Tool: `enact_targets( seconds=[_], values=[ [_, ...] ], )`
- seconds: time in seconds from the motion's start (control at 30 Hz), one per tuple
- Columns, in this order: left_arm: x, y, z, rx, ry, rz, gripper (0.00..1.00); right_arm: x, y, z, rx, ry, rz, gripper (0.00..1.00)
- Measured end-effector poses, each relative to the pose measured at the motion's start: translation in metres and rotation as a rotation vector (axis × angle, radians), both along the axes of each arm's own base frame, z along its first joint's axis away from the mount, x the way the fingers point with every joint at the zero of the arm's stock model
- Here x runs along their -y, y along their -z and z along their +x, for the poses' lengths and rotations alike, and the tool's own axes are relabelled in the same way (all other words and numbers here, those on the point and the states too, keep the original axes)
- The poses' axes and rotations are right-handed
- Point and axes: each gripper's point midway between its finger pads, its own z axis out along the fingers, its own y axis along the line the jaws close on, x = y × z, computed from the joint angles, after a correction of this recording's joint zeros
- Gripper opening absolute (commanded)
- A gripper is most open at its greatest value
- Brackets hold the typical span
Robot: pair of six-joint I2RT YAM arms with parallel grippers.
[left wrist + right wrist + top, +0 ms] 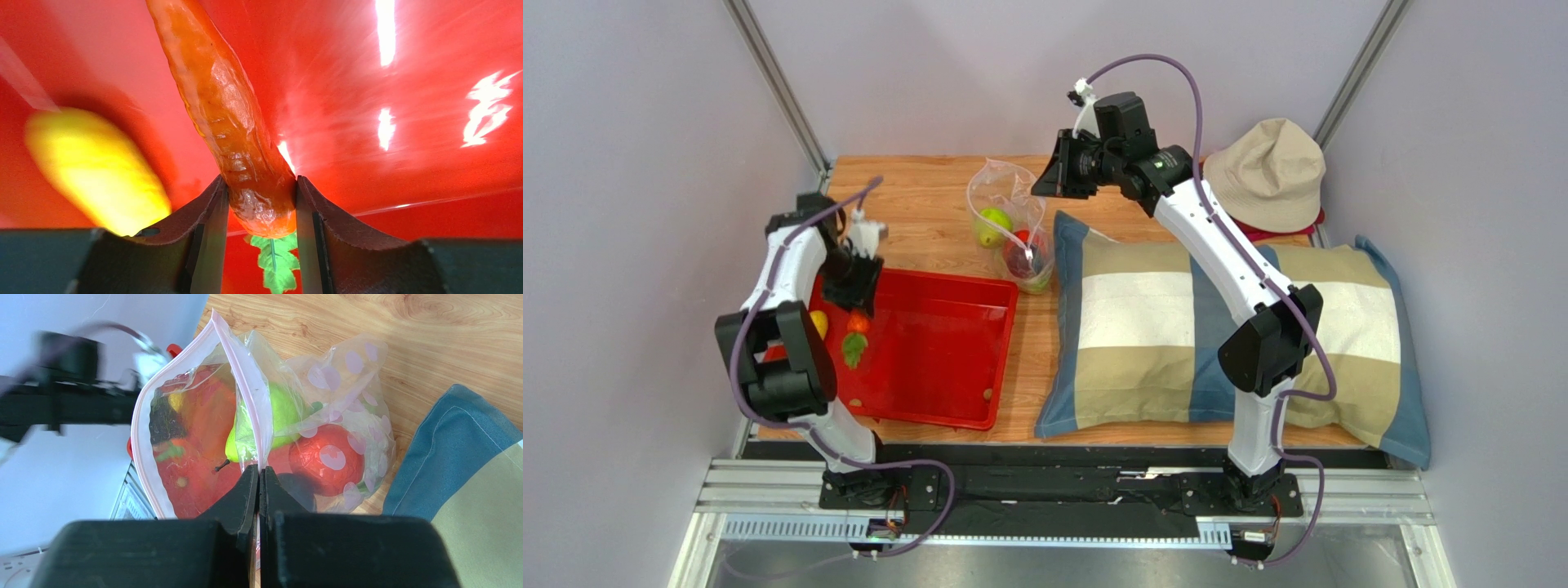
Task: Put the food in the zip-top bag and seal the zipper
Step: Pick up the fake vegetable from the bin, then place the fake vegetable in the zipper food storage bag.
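My left gripper (pixel 852 284) (pixel 261 182) is low over the red tray, shut on the thick end of the orange carrot (pixel 227 104) (pixel 857 324). The carrot's green leaf (pixel 276 260) shows between the fingers. The yellow banana-like piece (pixel 92 165) (pixel 819 322) lies just beside it. My right gripper (pixel 258 470) (pixel 1053 181) is shut on the zipper strip (pixel 245 386) and holds the clear dotted zip-top bag (pixel 356 373) (pixel 1008 196) upright with its mouth open. Inside lie the green pear (pixel 279 416) (pixel 993 227), the red-orange fruit (pixel 325 459) and a dark round fruit (pixel 294 487).
The red tray (pixel 940 355) fills the table's left half. A striped pillow (pixel 1210 331) lies at the right, close to the bag. A beige hat (pixel 1268 172) sits at the back right. A red piece (pixel 775 353) shows behind the left arm.
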Motion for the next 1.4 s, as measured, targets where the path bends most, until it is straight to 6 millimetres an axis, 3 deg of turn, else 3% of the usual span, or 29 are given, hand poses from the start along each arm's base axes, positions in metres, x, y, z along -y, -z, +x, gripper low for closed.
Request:
enact_targets(
  seconds=[0.03, 0.13, 0.2, 0.27, 0.37, 0.47, 0.57, 0.77, 0.87, 1.07, 1.4],
  values=[
    [0.006, -0.02, 0.013, 0.063, -0.001, -0.021, 0.05, 0.0, 0.0, 0.0, 0.001, -0.001, 0.0, 0.0],
    [0.025, -0.106, 0.059, 0.353, 0.013, -0.073, 0.0, 0.0, 0.0, 0.0, 0.0, -0.002, 0.001, 0.0],
    [0.051, -0.186, 0.083, 0.606, 0.061, -0.124, 0.0, -0.001, -0.001, 0.0, 0.001, -0.004, 0.002, 0.0],
    [0.083, -0.252, 0.089, 0.795, 0.129, -0.184, 0.0, -0.002, -0.002, 0.002, 0.004, -0.007, 0.006, 0.0],
    [0.141, -0.341, 0.081, 1.039, 0.265, -0.306, 0.0, -0.003, -0.001, 0.002, 0.004, -0.011, 0.005, 0.0],
    [0.187, -0.381, 0.071, 1.146, 0.365, -0.44, 0.0, -0.003, -0.001, 0.002, 0.007, -0.016, 0.001, 0.0],
    [0.22, -0.385, 0.075, 1.181, 0.42, -0.54, 0.0, -0.003, -0.001, 0.001, 0.012, -0.023, -0.001, 0.0],
    [0.277, -0.352, 0.088, 1.154, 0.516, -0.623, 0.0, -0.003, -0.001, 0.0, 0.016, -0.031, -0.002, 0.0],
    [0.297, -0.34, 0.098, 1.136, 0.534, -0.639, 0.0, -0.003, -0.003, 0.0, 0.018, -0.033, 0.0, 0.0],
    [0.294, -0.311, 0.12, 1.104, 0.445, -0.6, 0.0, -0.004, -0.009, 0.001, 0.03, -0.033, 0.008, 0.0],
    [0.293, -0.249, 0.116, 0.939, 0.346, -0.6, 0.01, -0.005, -0.009, 0.002, 0.028, -0.033, 0.011, 0.0]
  ],
)
